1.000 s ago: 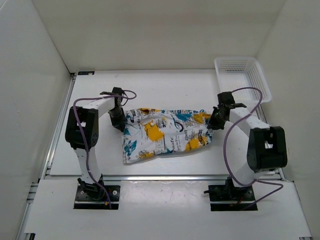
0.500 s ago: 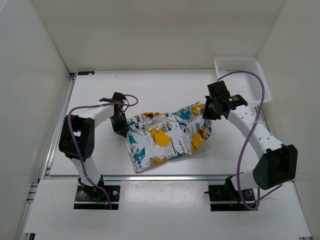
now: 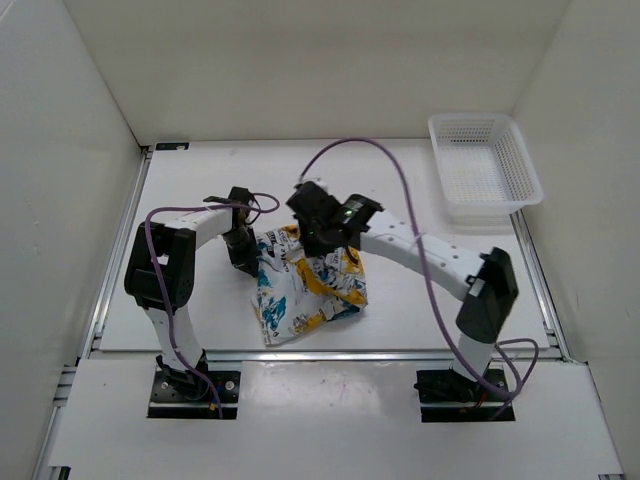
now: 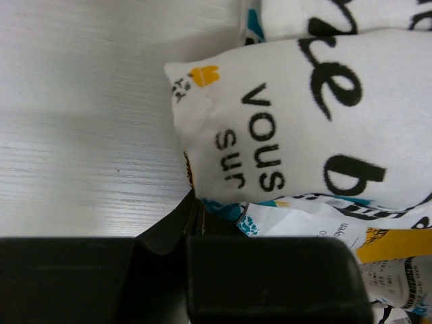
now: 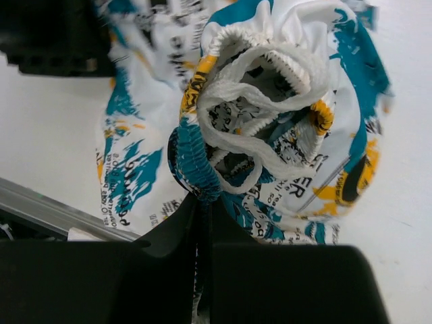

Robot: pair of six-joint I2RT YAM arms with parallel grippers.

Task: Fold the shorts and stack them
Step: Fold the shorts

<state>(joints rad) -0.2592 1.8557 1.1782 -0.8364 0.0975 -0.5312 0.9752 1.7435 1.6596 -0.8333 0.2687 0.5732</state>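
Observation:
The shorts (image 3: 305,285) are white with a teal, yellow-orange and black print and lie bunched and partly doubled over at the middle of the table. My left gripper (image 3: 243,254) is shut on their left edge, low at the table; the fabric (image 4: 304,115) covers the right part of the left wrist view. My right gripper (image 3: 318,232) is over the shorts' upper middle, shut on the gathered elastic waistband (image 5: 202,169), which hangs bunched in front of the right wrist camera.
A white plastic mesh basket (image 3: 484,168) stands at the back right corner. White walls close in the table on three sides. The table's front rail (image 3: 320,352) runs just below the shorts.
My right gripper has swept from the right side leftward across the table with the shorts' right end, doubling the fabric over toward the left. My left gripper has stayed on the left edge.

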